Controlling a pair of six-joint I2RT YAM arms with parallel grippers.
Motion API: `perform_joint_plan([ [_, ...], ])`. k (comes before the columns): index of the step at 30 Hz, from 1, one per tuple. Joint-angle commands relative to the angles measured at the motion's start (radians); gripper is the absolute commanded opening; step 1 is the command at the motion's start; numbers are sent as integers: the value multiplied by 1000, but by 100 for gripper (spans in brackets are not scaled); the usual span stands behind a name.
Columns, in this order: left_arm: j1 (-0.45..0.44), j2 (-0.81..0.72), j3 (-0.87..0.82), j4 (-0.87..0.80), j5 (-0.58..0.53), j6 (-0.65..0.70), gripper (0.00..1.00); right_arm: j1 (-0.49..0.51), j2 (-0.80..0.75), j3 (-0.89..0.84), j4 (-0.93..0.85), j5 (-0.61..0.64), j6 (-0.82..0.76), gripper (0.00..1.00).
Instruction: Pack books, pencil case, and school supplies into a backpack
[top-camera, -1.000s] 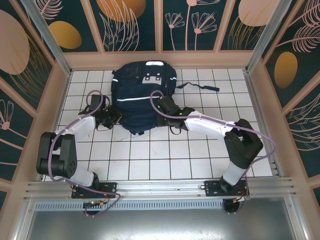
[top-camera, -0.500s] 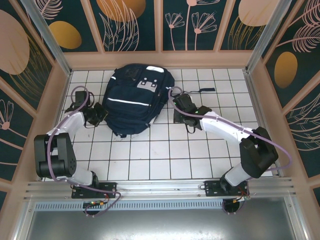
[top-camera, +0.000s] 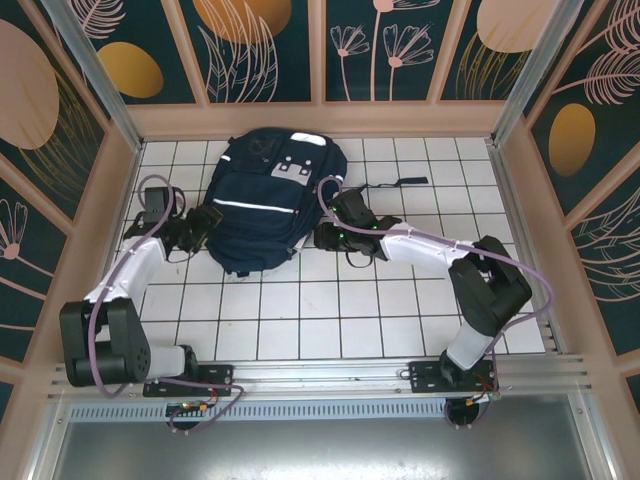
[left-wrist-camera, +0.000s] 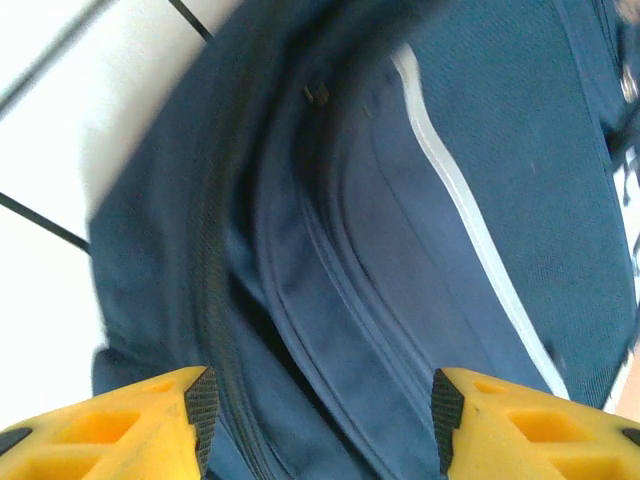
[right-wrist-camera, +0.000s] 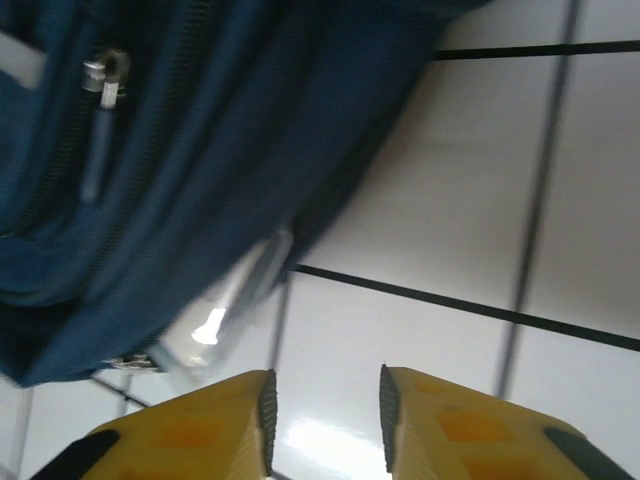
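Now, backpack lies on white tiled table, toward far wall. L gripper at its left side, jaws wide, nothing held. R gripper by its right edge over bare tile, jaws narrow, empty.

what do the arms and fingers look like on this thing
The left arm and right arm both have white links between bulky black joints, and a lilac cable loops along each. The fingers are bright yellow plastic with recessed pockets, tipped with black ribbed pads.
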Motion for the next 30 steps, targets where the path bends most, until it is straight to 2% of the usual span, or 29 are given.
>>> perform_joint_plan([
  [1, -86, -31, -62, 40, 46, -78, 60, -16, 25, -48, 240, -183, 160, 38],
  [5, -183, -38, -130, 112, 35, -162, 61, -19, 80, -48, 317, -231, 241, 38],
  [13, -272, 36, -133, 175, 3, -203, 63, -19, 128, -50, 289, -219, 254, 29],
  [19, -298, 62, -109, 151, -20, -201, 58, -23, 146, -67, 317, -219, 268, 3],
  [20, -299, 59, -102, 136, -27, -196, 58, -26, 151, -69, 338, -226, 272, 0],
  [25, -301, 53, -83, 77, -60, -151, 58, -62, 151, -115, 569, -270, 352, 0],
  [30, -301, 130, -85, 63, -24, -109, 55, -80, 243, -84, 796, -364, 490, 0],
])
